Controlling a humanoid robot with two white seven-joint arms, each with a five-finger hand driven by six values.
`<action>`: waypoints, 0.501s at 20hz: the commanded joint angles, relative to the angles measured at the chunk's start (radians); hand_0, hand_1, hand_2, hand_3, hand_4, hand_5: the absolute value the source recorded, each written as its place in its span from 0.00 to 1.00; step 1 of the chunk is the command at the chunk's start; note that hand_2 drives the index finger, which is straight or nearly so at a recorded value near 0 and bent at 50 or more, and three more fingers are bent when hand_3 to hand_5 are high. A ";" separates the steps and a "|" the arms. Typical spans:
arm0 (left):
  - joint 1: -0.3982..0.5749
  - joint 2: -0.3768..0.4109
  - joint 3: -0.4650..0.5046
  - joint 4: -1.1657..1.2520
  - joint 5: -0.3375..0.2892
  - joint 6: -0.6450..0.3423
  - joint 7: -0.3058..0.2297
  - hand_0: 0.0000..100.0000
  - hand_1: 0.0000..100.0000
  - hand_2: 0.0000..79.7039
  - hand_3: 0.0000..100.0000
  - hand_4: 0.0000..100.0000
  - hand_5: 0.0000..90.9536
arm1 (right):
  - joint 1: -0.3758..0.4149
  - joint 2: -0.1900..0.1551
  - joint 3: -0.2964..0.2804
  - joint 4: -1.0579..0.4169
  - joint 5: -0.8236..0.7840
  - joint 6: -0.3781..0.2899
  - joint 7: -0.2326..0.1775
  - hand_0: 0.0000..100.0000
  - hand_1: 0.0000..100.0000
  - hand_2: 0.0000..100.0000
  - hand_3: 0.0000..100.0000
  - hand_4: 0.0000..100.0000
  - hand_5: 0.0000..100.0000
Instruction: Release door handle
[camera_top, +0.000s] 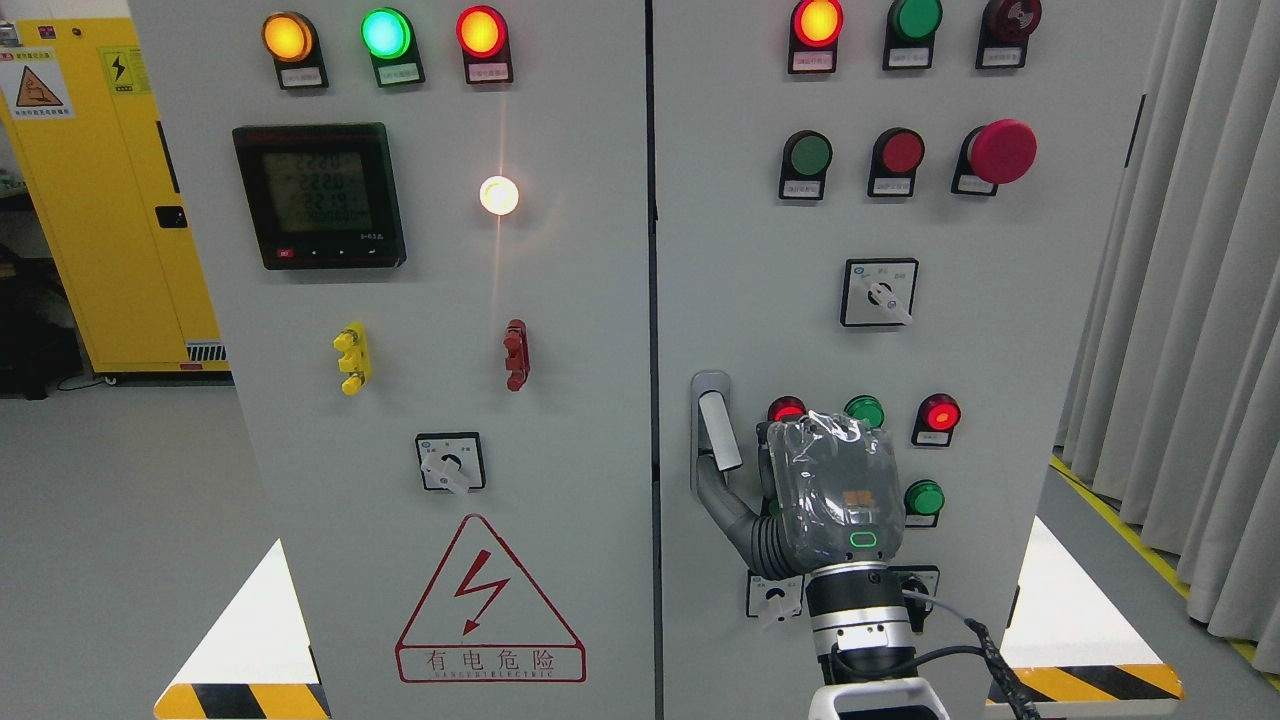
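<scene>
doors 2; door handle 1; hand 1; meter 1; warning triangle 1

Yellow cabinet left, grey curtain right.

The right hand covers the panel behind it, and from its back the fingertips cannot be made out, so contact with the door handle at nine o'clock is unclear. The rotary switch at seven o'clock is partly hidden by the wrist. Print on the button labels at twelve o'clock is too small to read
</scene>
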 joint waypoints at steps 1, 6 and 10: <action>0.000 0.001 0.000 -0.015 0.000 0.000 0.000 0.12 0.56 0.00 0.00 0.00 0.00 | 0.004 0.000 -0.003 -0.005 0.000 0.002 -0.002 0.42 0.35 1.00 1.00 1.00 1.00; 0.000 0.001 0.000 -0.015 0.000 0.000 0.000 0.12 0.56 0.00 0.00 0.00 0.00 | 0.005 0.000 -0.012 -0.007 0.001 0.002 0.000 0.44 0.36 1.00 1.00 1.00 1.00; 0.000 0.001 0.000 -0.015 0.000 0.000 0.000 0.12 0.56 0.00 0.00 0.00 0.00 | 0.005 0.000 -0.016 -0.007 0.001 0.002 0.000 0.46 0.38 1.00 1.00 1.00 1.00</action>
